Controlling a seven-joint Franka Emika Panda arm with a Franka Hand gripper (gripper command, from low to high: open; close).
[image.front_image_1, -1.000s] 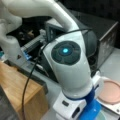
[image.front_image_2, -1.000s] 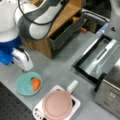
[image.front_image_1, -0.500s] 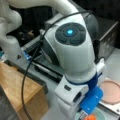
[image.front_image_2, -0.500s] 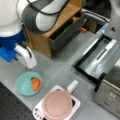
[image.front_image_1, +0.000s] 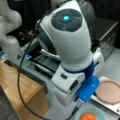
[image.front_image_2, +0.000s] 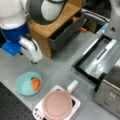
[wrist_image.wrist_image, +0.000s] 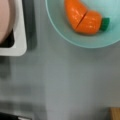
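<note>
A glossy plastic carrot lies in a round teal bowl. The gripper hangs at the bowl's twelve o'clock, pointing down; whether its fingers are parted I cannot tell.

From where I stand, nothing here carries readable writing: no label, brand, number or sign shows on anything in sight.

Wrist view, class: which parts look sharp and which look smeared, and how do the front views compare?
Wrist view: the toy carrot in the teal bowl is fairly crisp; the grey table below is streaked. Both front views are soft overall, the arm filling one.
</note>
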